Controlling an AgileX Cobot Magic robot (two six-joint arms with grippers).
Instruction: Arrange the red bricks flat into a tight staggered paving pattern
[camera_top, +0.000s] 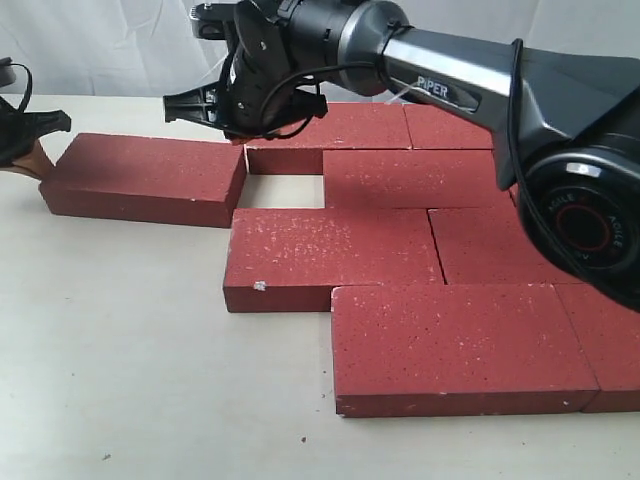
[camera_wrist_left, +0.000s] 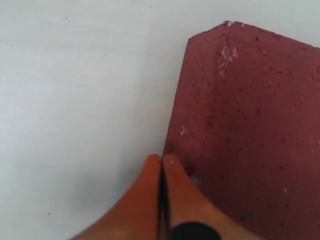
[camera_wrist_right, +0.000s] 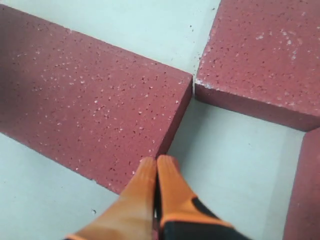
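We see the left gripper (camera_wrist_left: 161, 161) and right gripper (camera_wrist_right: 156, 162), each pinched together, at either end of a dark-red speckled rectangular brick (camera_top: 145, 178) (bare tabletop (camera_top: 120, 350) around).

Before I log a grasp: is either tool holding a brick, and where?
Nothing held: left tool and right tool are shut empty beside the loose brick.

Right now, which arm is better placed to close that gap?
Probably left: the left claw sits shut at the loose brick's outer end, ready to push it toward the gap. The right claw is on the gap side, in the way.
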